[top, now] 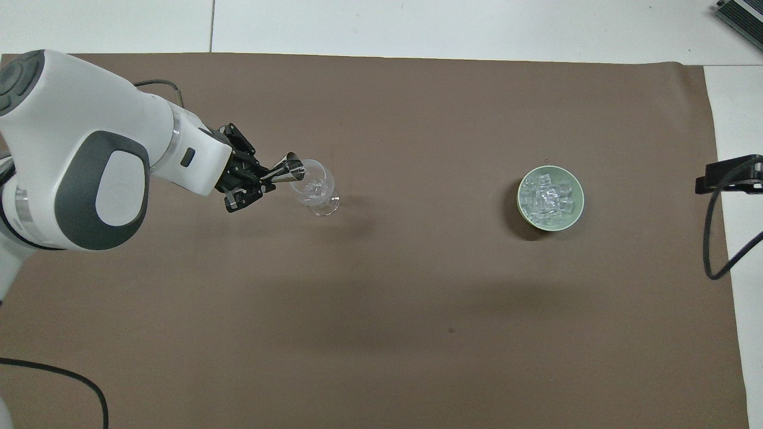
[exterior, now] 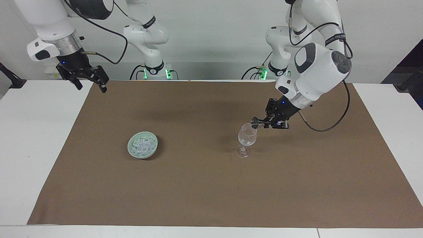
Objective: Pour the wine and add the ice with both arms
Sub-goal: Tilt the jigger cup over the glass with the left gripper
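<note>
A clear stemmed glass (exterior: 247,136) (top: 317,190) stands on the brown mat toward the left arm's end. My left gripper (exterior: 263,123) (top: 269,177) is shut on a small metal measuring cup (exterior: 255,123) (top: 291,170), which lies tipped on its side with its mouth over the glass's rim. No wine can be seen. The ice (exterior: 142,142) (top: 547,195) is heaped in a pale green bowl (exterior: 131,150) (top: 577,211) toward the right arm's end. My right gripper (exterior: 92,88) (top: 726,176) waits open, raised by the middle of the mat's side edge at its own end.
The brown mat (exterior: 205,191) (top: 417,298) covers most of the white table (exterior: 29,138). A black cable (top: 715,250) hangs at the right arm's end. The left arm's bulky forearm (top: 89,155) hangs over the mat beside the glass.
</note>
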